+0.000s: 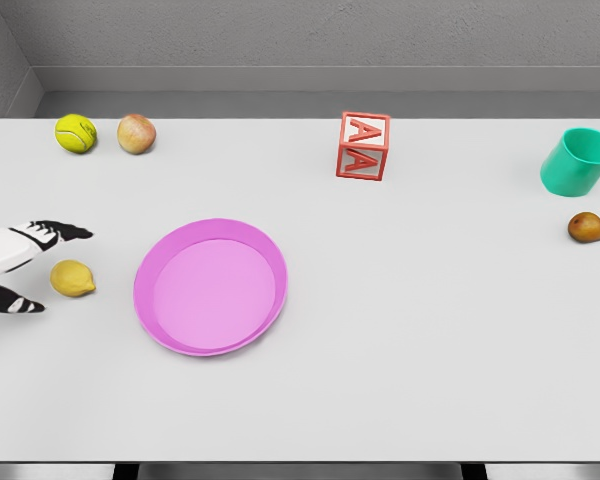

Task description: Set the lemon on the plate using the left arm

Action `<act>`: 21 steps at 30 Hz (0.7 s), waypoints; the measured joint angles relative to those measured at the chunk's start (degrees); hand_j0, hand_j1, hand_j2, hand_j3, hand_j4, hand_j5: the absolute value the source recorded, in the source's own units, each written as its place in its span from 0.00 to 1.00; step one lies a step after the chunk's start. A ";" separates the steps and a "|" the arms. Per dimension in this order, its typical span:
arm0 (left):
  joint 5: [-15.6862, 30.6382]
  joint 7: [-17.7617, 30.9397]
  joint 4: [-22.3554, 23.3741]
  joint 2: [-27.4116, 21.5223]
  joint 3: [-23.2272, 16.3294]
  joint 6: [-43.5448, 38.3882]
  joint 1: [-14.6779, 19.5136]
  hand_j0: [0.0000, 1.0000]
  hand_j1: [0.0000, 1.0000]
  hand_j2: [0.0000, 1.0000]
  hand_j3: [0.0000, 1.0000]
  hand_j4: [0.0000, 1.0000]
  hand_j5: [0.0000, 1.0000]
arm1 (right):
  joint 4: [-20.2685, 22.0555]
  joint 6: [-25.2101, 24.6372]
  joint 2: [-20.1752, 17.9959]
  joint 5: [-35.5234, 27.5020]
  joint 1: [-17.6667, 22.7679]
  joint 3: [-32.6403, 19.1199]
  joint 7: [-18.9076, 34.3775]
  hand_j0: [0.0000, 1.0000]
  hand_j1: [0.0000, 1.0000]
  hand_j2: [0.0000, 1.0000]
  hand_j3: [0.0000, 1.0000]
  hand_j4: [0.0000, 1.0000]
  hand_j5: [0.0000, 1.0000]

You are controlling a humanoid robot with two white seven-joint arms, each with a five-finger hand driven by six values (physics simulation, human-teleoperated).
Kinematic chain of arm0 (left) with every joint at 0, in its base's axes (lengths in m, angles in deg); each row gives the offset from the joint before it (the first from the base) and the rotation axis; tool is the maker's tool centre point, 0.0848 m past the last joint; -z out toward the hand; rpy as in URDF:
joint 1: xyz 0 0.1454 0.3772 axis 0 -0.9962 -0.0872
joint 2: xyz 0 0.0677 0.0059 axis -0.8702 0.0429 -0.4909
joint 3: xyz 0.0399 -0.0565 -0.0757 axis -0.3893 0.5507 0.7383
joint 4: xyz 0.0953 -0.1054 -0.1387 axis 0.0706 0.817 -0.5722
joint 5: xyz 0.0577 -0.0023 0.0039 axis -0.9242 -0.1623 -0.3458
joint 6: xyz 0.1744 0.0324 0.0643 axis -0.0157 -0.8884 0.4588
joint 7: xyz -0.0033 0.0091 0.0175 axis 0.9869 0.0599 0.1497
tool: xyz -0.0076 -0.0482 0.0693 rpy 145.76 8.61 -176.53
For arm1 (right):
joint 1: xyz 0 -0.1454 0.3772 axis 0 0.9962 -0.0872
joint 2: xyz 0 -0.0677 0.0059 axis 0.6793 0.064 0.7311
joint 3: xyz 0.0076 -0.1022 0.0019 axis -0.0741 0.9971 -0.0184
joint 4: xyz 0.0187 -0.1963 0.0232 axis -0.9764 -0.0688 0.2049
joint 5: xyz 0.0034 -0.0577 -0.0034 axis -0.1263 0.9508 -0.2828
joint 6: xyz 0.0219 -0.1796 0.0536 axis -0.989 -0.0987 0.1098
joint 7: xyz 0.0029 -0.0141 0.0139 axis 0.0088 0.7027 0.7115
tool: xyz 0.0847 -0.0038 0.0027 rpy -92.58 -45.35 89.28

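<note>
A yellow lemon lies on the white table, left of a round pink plate. My left hand comes in from the left edge with its fingers spread around the lemon's left side: the upper fingers reach above it and the thumb lies below it. The hand is open and I cannot tell whether it touches the lemon. The plate holds nothing. The right arm is out of view.
A tennis ball and an apple sit at the back left. A red letter block stands at the back centre. A green cup and a brown pear are at the right edge.
</note>
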 measured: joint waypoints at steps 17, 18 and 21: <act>-2.50 0.01 1.65 2.99 -0.86 0.01 2.90 1.00 1.00 1.00 1.00 1.00 1.00 | 0.00 0.00 0.00 0.00 0.00 0.01 0.00 1.00 1.00 1.00 1.00 1.00 1.00; -2.72 0.01 1.64 3.28 -0.89 0.01 2.90 1.00 1.00 1.00 1.00 1.00 1.00 | 0.00 0.00 0.00 0.00 0.00 0.01 0.00 1.00 1.00 1.00 1.00 1.00 1.00; -4.13 0.01 1.62 3.78 -0.94 0.01 2.99 0.93 0.93 0.93 0.93 0.93 0.93 | 0.00 0.00 0.00 0.00 0.00 0.00 0.00 1.00 1.00 1.00 1.00 1.00 1.00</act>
